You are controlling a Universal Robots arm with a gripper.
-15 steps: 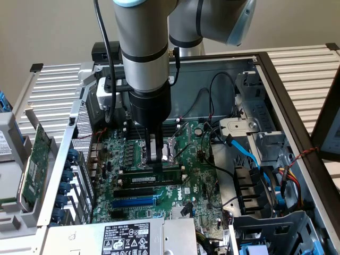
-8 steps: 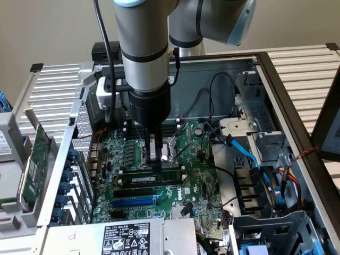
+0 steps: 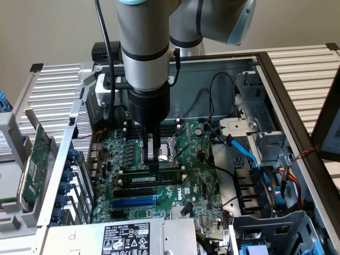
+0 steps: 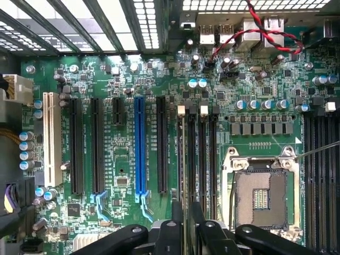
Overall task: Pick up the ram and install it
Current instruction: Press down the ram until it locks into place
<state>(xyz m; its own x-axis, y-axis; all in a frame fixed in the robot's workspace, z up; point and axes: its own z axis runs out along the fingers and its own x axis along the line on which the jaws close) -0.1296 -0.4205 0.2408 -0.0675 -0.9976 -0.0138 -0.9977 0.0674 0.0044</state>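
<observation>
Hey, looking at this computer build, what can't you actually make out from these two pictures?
- Exterior view: the top edge of the ram under the hand, hidden by the fingers, so whether it is fully seated cannot be told.
- Wrist view: the near end of the ram, covered by the hand.
- Exterior view: print on the white label, too small to read.

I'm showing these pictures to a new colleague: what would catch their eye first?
The big grey robot arm reaching down into the open computer case. Its gripper sits on the ram, a thin green stick standing on edge in the memory slots at the middle of the green motherboard. Blue cables lie toward the exterior view's right.
</observation>
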